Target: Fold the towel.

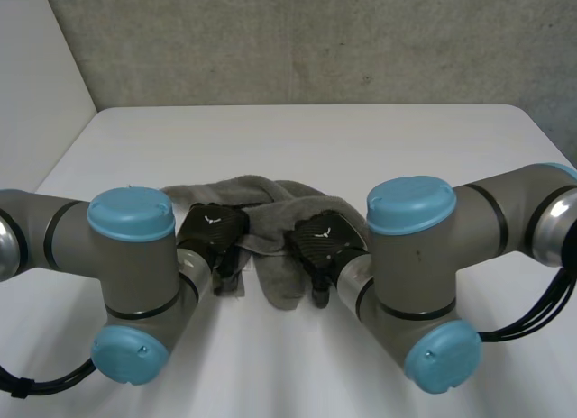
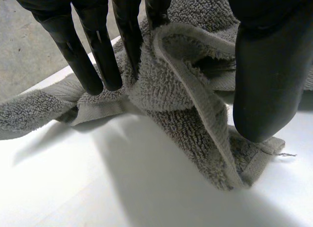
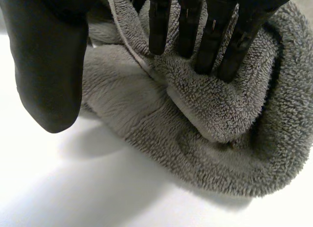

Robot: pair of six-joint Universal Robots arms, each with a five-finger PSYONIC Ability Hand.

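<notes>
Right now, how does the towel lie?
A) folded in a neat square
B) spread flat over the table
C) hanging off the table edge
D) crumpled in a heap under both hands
D: the towel lies bunched and creased on the table, the left hand and right hand both on it.

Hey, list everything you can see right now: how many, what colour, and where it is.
towel: one, grey, crumpled near the table's middle, under both hands
table: one, white, beneath everything
wall: one, grey, behind the table
left arm, right arm: two, grey with light-blue caps, coming in from either side
left hand, right hand: two, black, straight fingers pressing on the towel
</notes>
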